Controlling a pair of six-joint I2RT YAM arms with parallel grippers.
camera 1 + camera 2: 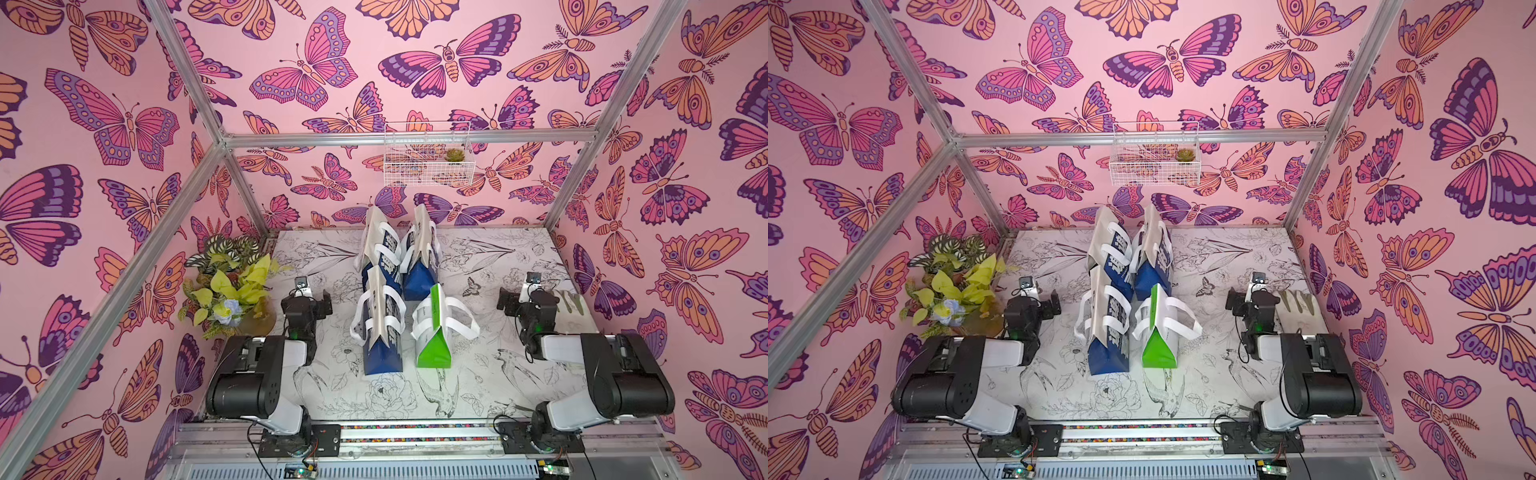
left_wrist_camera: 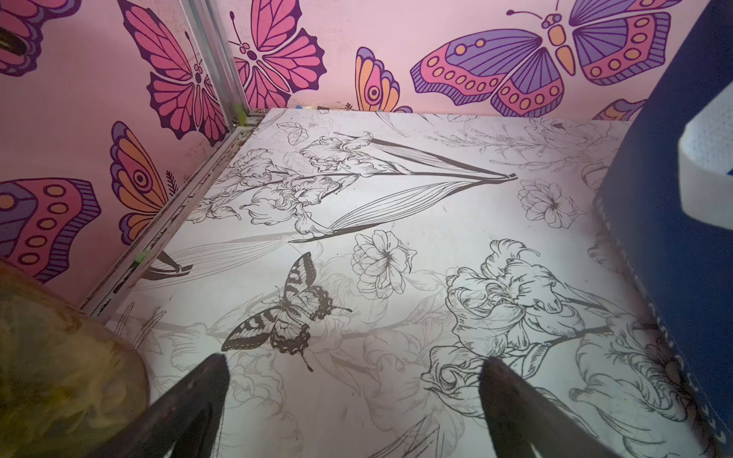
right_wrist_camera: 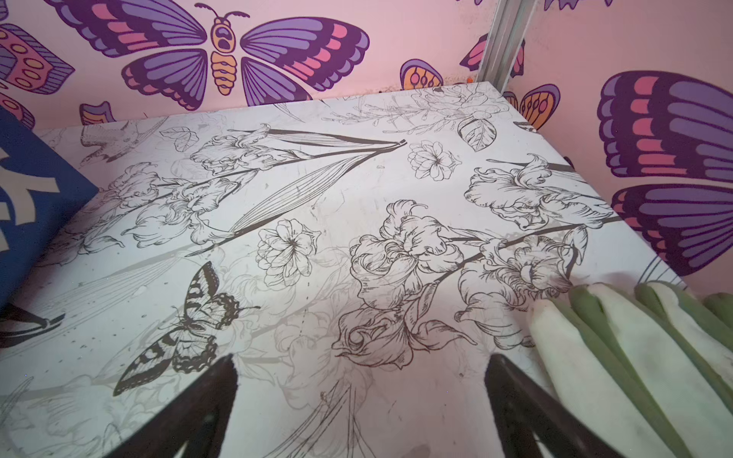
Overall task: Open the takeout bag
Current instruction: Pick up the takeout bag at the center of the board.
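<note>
Closest to the front edge of the surface (image 1: 498,374), a green takeout bag (image 1: 432,353) and a blue takeout bag (image 1: 382,353) are stood side by side, tops closed; two rear blue bags (image 1: 415,286) are set behind. Left hand (image 2: 357,359) and right hand (image 3: 363,357) are spread, empty, flanking them. A plant (image 1: 228,286) is set at the left edge, a glove (image 1: 575,309) at the right.

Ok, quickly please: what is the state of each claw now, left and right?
Left claw: open, holding nothing.
Right claw: open, holding nothing.
</note>
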